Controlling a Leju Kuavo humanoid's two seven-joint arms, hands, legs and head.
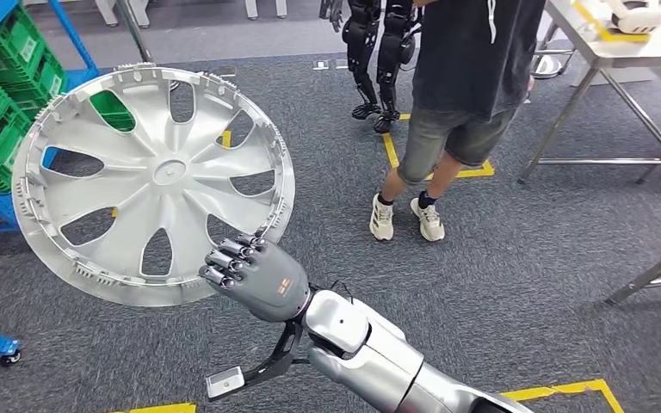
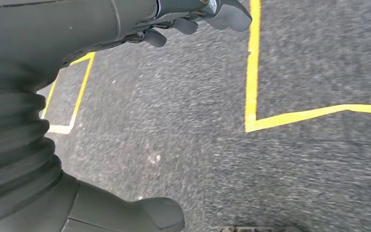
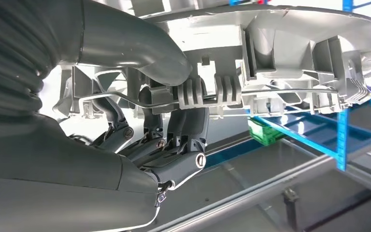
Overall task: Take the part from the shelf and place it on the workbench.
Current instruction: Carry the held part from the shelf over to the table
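While held up over the grey carpet, with everything running left to right:

Shelf [image 1: 0,103]: blue frame at far left, green crates [image 1: 4,64] stacked inside, partly behind the part.

Part [image 1: 153,182]: silver wheel cover, off the shelf, tilted, face toward the head view, spokes and cut-outs clear; carried in the air beside the shelf, not on any bench.

Right hand [image 1: 254,274]: clamped on the part's lower rim, dark fingers [image 1: 228,255] curled over the front edge; in the right wrist view, thumb [image 3: 140,46] pressed on one side of the rim, fingers hooked under the ribbed back of the part [image 3: 280,58].

Left hand [image 2: 125,29]: seen in the left wrist view, hanging over carpet with yellow floor tape [image 2: 251,67]; fingers apart, thumb [image 2: 145,215] well away from them, nothing held.

Person [image 1: 456,95]: standing just beyond the part, dark shirt, grey shorts, white shoes on the carpet.

Workbench [image 1: 620,52]: metal-legged, at far right, well apart from the part.
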